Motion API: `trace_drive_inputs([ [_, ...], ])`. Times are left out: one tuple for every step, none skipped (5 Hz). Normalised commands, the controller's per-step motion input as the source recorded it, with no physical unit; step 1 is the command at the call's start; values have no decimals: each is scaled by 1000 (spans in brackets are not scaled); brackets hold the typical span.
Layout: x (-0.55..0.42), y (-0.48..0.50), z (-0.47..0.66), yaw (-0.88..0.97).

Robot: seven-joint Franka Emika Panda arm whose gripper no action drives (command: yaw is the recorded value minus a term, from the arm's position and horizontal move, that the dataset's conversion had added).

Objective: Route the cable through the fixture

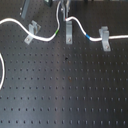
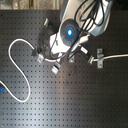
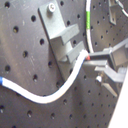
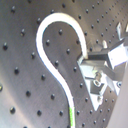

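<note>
So the white cable [image 1: 47, 36] runs across the top part of the first exterior view, over a black perforated tabletop [image 1: 65, 90]. It comes in from the upper left, dips past the slanted grey clip [image 1: 32, 31], climbs with its green band [image 1: 58, 31] up to the narrow upright fixture [image 1: 68, 30] in the upper middle, humps over right at it, then drops down with the blue band [image 1: 87, 36] and heads to the wider fork-topped clip [image 1: 105, 37] on the right and off the edge. Another loop of it curves down the left edge of that frame.

The tool [image 3: 95, 65] is pinched tight on the cable in the first wrist view, its dark fingers [image 3: 102, 57] closed around the cord just beside the grey fixture [image 3: 62, 37], where the cable touches the stepped side of the clip. I can't tell from here whether the cord is actually seated in the slot. The green band [image 3: 88, 21] sits low on the cord in that frame.

In the second exterior view the white arm [image 2: 70, 32] covers the upper middle of the frame, with the cable making a big loop [image 2: 15, 65] on the left.
</note>
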Motion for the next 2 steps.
trace_drive_inputs([
  [190, -316, -15, 414],
  [152, -291, -3, 349],
])
